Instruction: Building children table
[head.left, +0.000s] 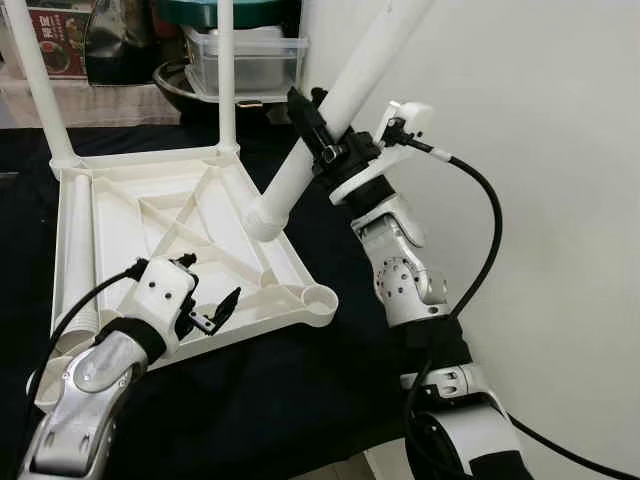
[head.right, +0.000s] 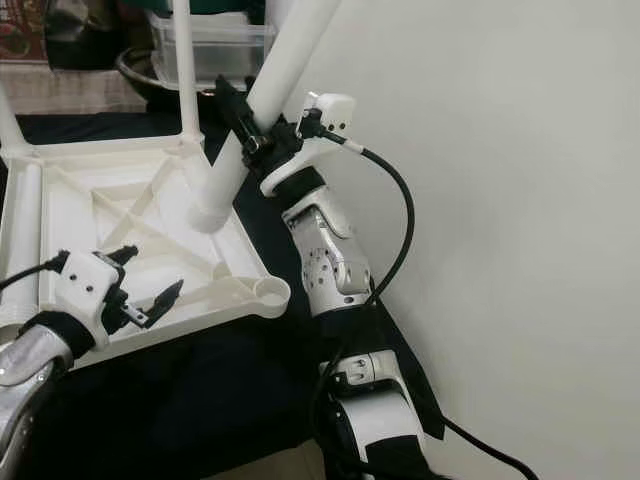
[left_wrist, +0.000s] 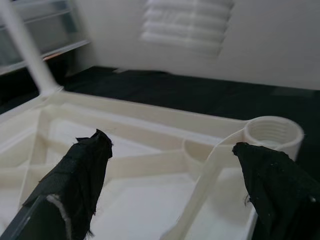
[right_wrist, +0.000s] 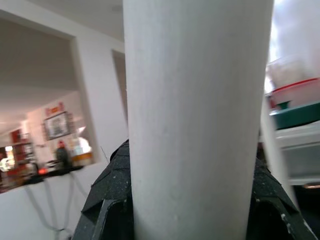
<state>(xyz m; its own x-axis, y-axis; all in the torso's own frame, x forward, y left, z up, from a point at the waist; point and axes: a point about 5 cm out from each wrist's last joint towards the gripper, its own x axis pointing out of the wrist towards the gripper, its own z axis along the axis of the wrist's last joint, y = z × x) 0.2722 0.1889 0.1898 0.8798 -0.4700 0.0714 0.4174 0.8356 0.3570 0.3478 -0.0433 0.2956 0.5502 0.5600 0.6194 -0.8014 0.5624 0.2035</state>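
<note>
With two legs (head.left: 227, 75) already standing in the upturned tabletop (head.left: 120, 215), the right gripper (head.left: 322, 140) is clamping a third leg (head.left: 340, 110) between its jaws — tilted, unseated — while the left gripper (head.left: 212, 315) is hovering wide open before the empty socket (head.left: 320, 298).

Left gripper (left_wrist: 170, 175) hovers over the upturned white tabletop (left_wrist: 150, 200); its two black fingers (left_wrist: 82, 170) are spread wide, gripping nothing. Ribbed underside sits between them. Threaded corner socket (left_wrist: 272, 135) lies just beyond one fingertip. One white leg (left_wrist: 27, 47) stands upright at the far corner. Dark cloth (left_wrist: 190, 95) beyond.
</note>
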